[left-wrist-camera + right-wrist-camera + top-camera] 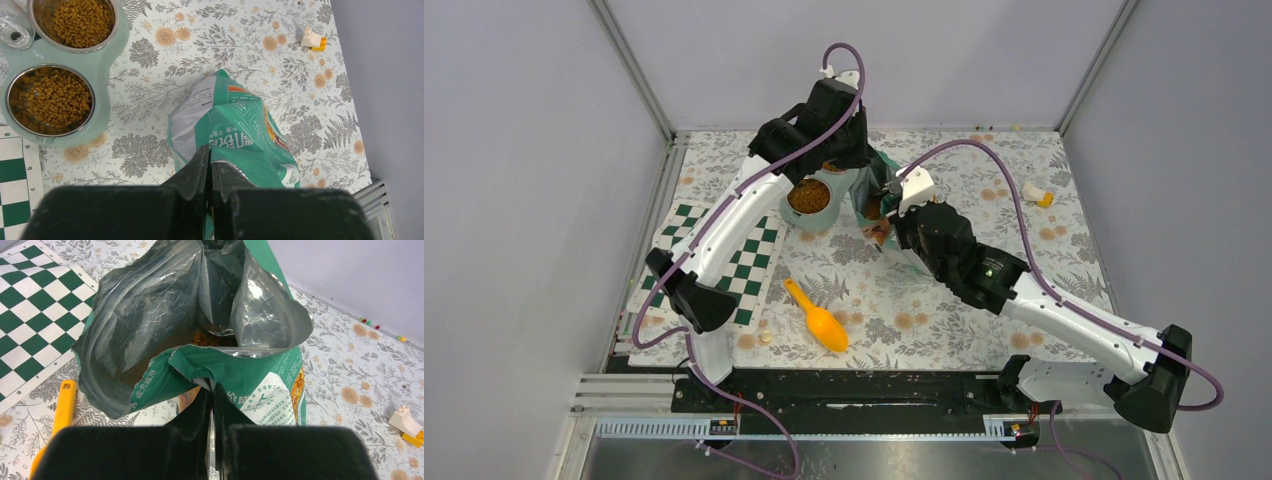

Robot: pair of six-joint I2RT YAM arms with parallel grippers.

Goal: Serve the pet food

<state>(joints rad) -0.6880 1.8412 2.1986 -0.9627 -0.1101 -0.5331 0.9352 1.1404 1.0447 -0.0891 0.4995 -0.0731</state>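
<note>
Both grippers pinch the open pouch (225,125) beside the filled feeder (107,75).

An orange scoop (819,318) lies on the flowered tablecloth (944,300) near the arms' bases, with a chessboard mat (746,262) on the left and a small toy block (1036,193) well apart on the right. The pale green feeder's two steel bowls both hold kibble (52,100). The teal-and-white pouch just right of it gapes, silver-lined, with more kibble deep inside. The left gripper (210,155) is clamped on its far rim, and the right gripper (211,390) is clamped on its folded near rim.
</note>
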